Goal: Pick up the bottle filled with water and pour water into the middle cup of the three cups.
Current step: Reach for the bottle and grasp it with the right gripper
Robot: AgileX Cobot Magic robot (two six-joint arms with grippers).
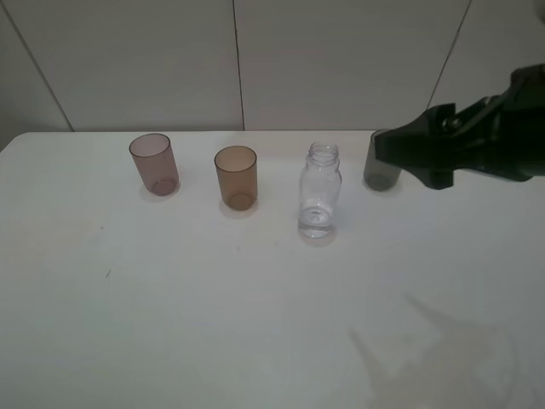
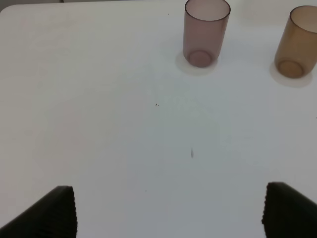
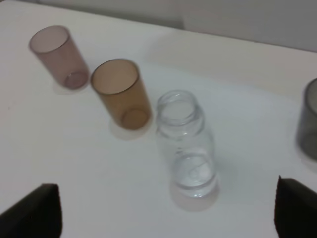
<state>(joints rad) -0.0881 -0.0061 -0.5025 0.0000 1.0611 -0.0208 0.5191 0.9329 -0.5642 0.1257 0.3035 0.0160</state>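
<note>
my right tool hung apart and empty; the bottle stood at 3 o'clock of the brown cup. i feared a careless approach would knock the grey cup or tip the bottle.

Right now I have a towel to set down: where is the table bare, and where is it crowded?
Bare: the near half of the table, in front of the row; also a gap between the pinkish cup and the amber cup. Crowded: back right, where the bottle, the grey cup and the right tool bunch up.
</note>
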